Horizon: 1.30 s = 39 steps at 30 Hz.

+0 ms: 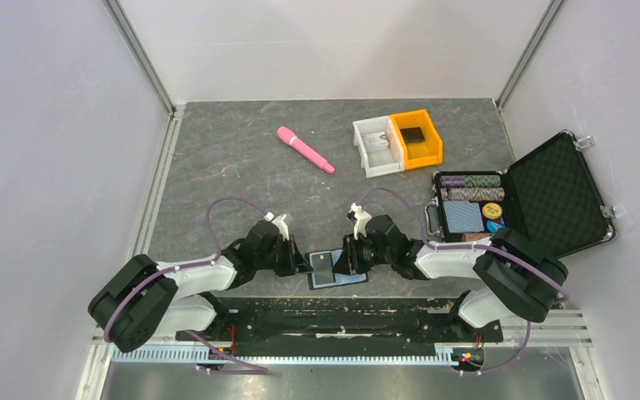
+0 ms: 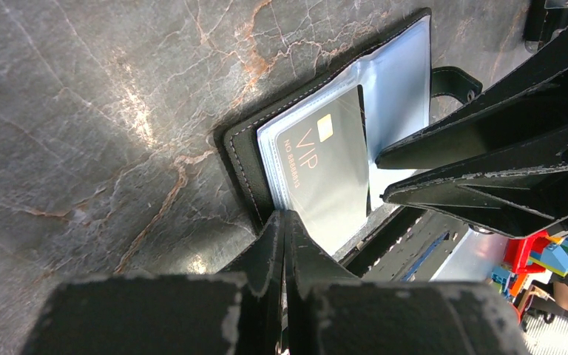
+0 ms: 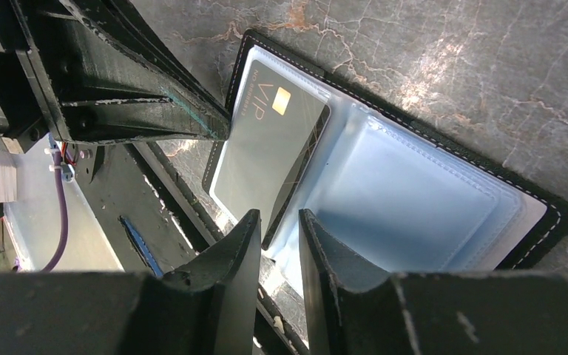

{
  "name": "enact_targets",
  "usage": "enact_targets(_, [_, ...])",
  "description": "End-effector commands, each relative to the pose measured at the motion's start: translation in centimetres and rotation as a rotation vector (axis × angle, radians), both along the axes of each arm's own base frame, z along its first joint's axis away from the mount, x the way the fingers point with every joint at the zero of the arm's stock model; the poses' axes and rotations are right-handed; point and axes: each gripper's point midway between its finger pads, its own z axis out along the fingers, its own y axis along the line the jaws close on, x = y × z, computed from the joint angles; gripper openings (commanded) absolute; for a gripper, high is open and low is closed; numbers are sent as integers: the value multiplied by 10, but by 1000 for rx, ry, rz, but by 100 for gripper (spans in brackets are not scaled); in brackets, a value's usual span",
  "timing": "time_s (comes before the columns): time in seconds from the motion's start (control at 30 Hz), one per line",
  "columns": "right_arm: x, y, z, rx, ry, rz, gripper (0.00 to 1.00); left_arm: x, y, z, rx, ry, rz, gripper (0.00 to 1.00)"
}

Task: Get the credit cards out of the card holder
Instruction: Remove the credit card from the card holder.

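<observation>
The card holder (image 3: 429, 192) lies open at the near edge of the bench (image 1: 217, 167); the left hand (image 2: 285, 218), fingers together, touches its rim; the right hand (image 3: 279, 222), fingers slightly apart, straddles a corner of the VIP card (image 3: 266, 148).

The card holder (image 3: 429, 185) has shiny clear plastic pockets and a black leathery edge; the card (image 3: 266, 148) looks smooth and grey; the table (image 2: 81, 111) looks like stone.

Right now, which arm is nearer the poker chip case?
Right. The right arm lies right beside the poker chip case; the left arm is beyond the card holder, on its far side.
</observation>
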Motion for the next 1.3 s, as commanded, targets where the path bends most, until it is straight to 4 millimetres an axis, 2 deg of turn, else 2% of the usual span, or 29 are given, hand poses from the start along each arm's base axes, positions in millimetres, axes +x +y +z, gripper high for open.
enact_targets(0.0, [6, 6, 4, 24, -32, -4, 28, -5, 6, -10, 25, 24, 12, 2])
enact_targets(0.53, [-1, 8, -2, 63, 7, -6, 21, -8, 8, -15, 34, 41, 8, 2])
enact_targets(0.9, [-4, 13, 5, 124, 6, -1, 16, -9, 8, -16, 35, 48, 10, 2])
enact_targets(1.27, [-8, 14, 6, 174, 36, -7, 16, -12, 10, -19, 37, 57, 14, 2])
